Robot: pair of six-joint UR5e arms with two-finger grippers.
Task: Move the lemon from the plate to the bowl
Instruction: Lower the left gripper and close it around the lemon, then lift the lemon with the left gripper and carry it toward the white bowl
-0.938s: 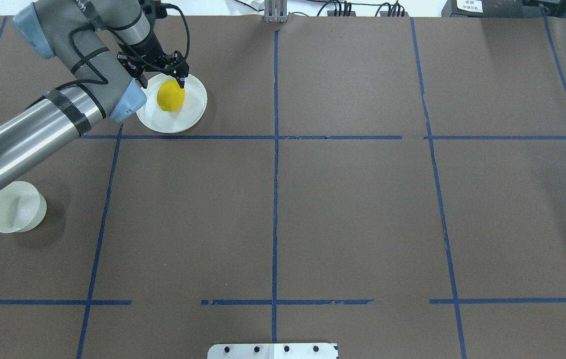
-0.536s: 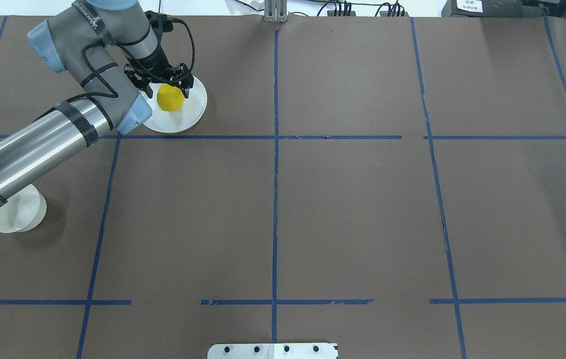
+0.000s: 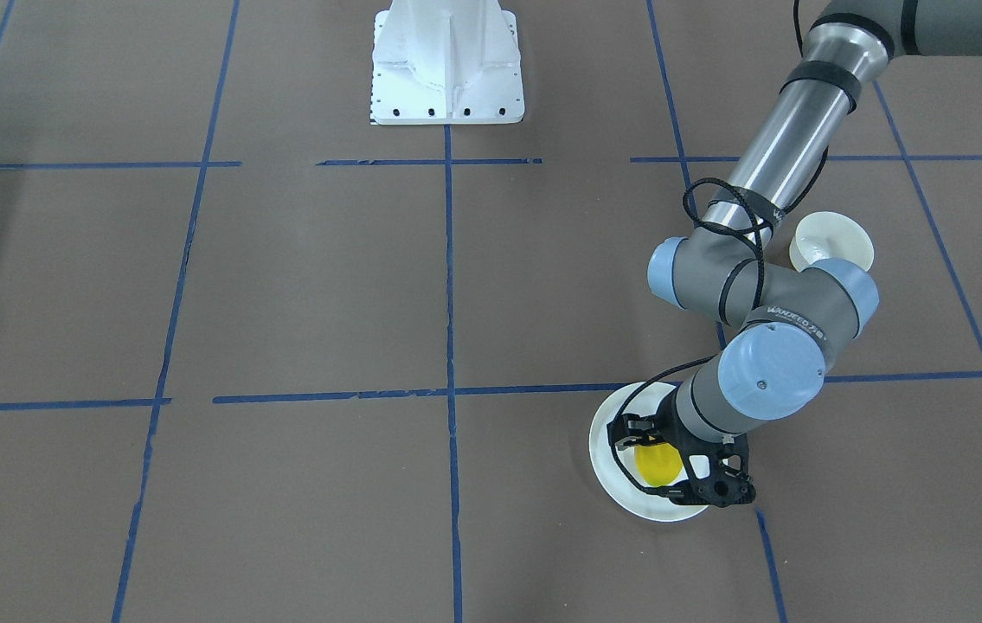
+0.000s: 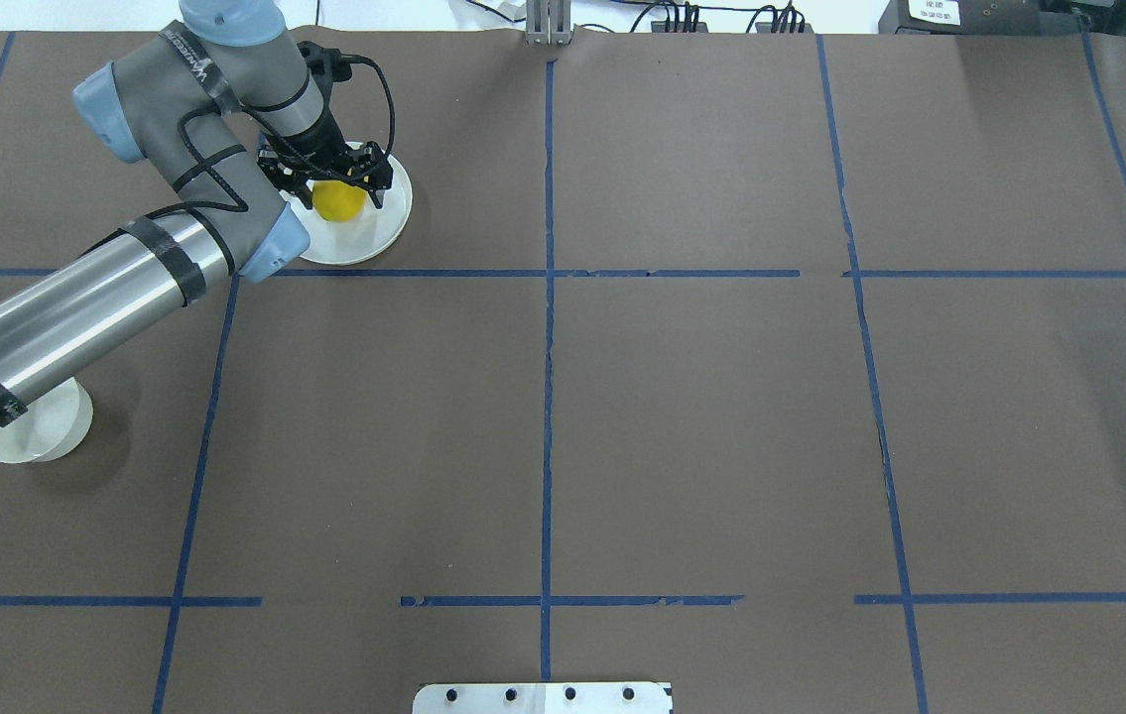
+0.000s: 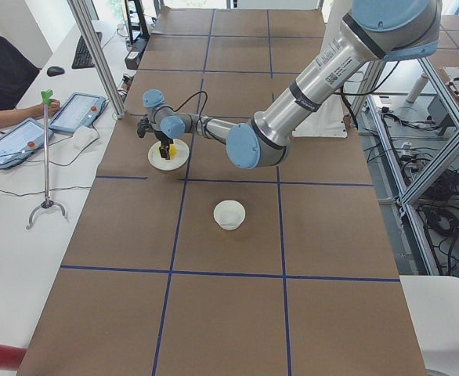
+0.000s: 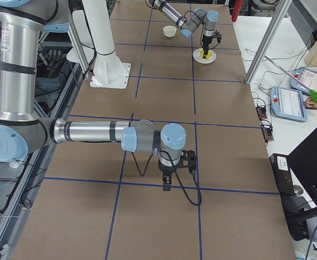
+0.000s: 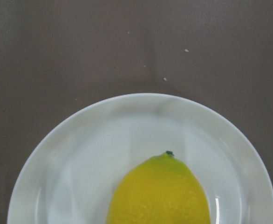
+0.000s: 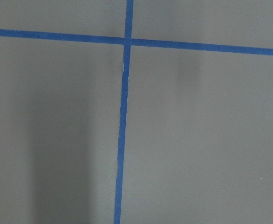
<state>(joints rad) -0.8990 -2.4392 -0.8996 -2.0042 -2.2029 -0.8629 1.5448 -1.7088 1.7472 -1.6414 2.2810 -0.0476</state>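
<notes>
The yellow lemon (image 4: 340,202) lies on the white plate (image 4: 371,232) at the table's far left. It also shows in the front view (image 3: 657,465) and fills the bottom of the left wrist view (image 7: 160,192), tip pointing up. My left gripper (image 4: 334,181) is open, low over the plate (image 3: 607,454), with a finger on either side of the lemon. The white bowl (image 4: 39,432) stands near the left front, partly under my left arm, and shows in the front view (image 3: 832,241). My right gripper (image 6: 170,182) shows only in the right side view; it is open.
Brown paper with blue tape lines (image 4: 547,297) covers the table. The white robot base plate (image 3: 447,65) stands at the middle of the robot's side. The right wrist view shows only paper and tape (image 8: 122,121). Tablets (image 5: 79,111) lie beyond the far edge.
My left gripper has come straight down over the plate, from above the lemon to straddling it. The lemon and the bowl have not moved.
</notes>
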